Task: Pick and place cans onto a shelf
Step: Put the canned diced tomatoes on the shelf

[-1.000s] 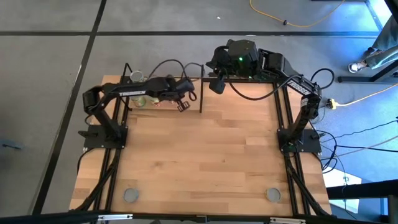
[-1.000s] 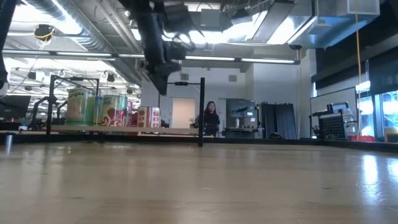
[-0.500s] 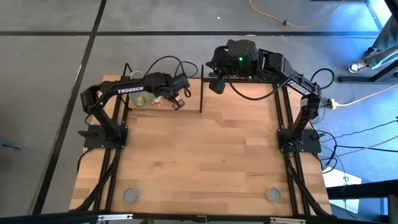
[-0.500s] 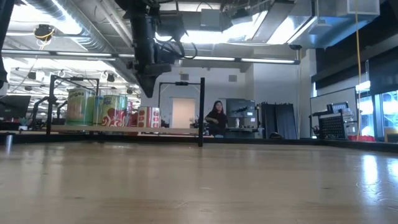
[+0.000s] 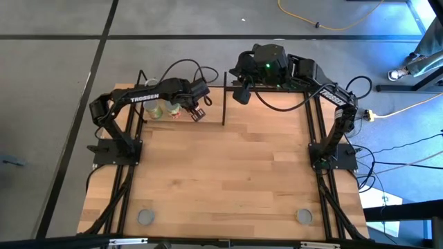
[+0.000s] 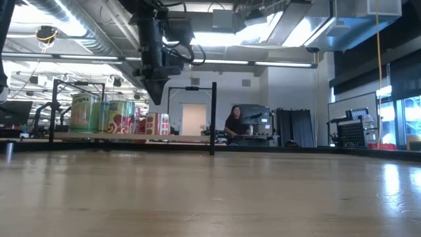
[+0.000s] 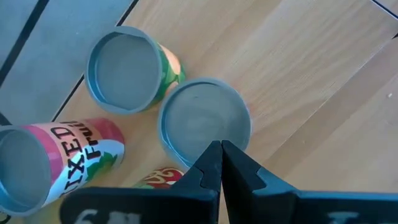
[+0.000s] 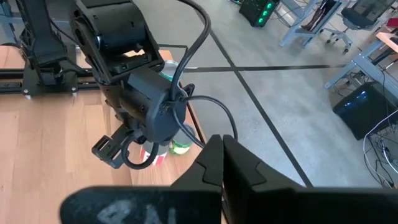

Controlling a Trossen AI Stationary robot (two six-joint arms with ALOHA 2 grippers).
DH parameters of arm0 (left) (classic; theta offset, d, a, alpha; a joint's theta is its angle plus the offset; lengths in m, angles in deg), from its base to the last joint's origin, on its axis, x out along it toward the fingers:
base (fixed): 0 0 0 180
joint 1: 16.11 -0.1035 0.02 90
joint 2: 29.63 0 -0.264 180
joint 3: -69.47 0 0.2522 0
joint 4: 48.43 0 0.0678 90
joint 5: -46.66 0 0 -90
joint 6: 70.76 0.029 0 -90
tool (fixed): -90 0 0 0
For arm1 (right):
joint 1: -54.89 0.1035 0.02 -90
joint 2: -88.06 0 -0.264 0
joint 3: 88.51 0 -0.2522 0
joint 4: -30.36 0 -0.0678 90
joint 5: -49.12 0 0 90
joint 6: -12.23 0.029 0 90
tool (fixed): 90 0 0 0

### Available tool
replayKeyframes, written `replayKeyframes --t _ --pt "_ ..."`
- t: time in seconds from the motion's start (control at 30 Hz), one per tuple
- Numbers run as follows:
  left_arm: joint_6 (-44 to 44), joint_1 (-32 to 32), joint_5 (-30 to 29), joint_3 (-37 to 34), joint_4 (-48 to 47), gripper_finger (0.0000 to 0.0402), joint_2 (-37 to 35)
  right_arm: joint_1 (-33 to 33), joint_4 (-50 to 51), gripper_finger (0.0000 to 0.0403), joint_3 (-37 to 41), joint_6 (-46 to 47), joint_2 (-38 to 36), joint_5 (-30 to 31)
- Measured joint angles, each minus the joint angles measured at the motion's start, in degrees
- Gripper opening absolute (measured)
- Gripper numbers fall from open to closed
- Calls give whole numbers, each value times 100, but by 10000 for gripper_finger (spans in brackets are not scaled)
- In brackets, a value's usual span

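Note:
Several cans stand upright on the light-wood shelf (image 6: 131, 137) at the table's far left: a green one (image 6: 82, 113), a red one (image 6: 120, 116) and a smaller red one (image 6: 156, 123). The left wrist view looks down on their grey tops: one middle can (image 7: 205, 121), a green-yellow one (image 7: 127, 68) and a pink fruit one (image 7: 37, 165). My left gripper (image 5: 197, 113) (image 6: 156, 99) (image 7: 221, 155) is shut and empty, pointing down just right of the cans. My right gripper (image 5: 241, 93) (image 8: 222, 149) is shut and waits at the far edge.
Thin black upright rods frame the shelf; one post (image 6: 212, 118) stands just right of my left gripper. Two grey round discs (image 5: 145, 216) (image 5: 304, 216) lie near the table's near edge. A person (image 6: 233, 125) sits in the room behind the table.
My left gripper has gone toward the table's left edge, from near the black post a little way toward the cans on the shelf, still pointing down and shut. The cans have stayed in place.

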Motion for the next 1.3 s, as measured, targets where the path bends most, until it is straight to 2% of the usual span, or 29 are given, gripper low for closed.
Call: replayKeyframes --t 0.17,0.33,0.47,0.63,1.0,1.3 --pt "127 -118 312 0 -2 0 0 -1 0 2 0 -7 0 0" --pt "133 -199 244 0 -2 0 0 -2 -2 2 0 -13 0 0" --pt "261 -289 699 1 -8 0 35 -1 -1 2 0 -17 0 0" --pt "258 -310 550 2 -31 0 193 -2 -2 2 0 -20 0 0" --pt "259 -302 772 0 -190 0 323 -1 -2 2 0 -21 0 -1" --pt "258 -287 664 0 -487 0 323 -1 -1 2 0 -22 0 0"
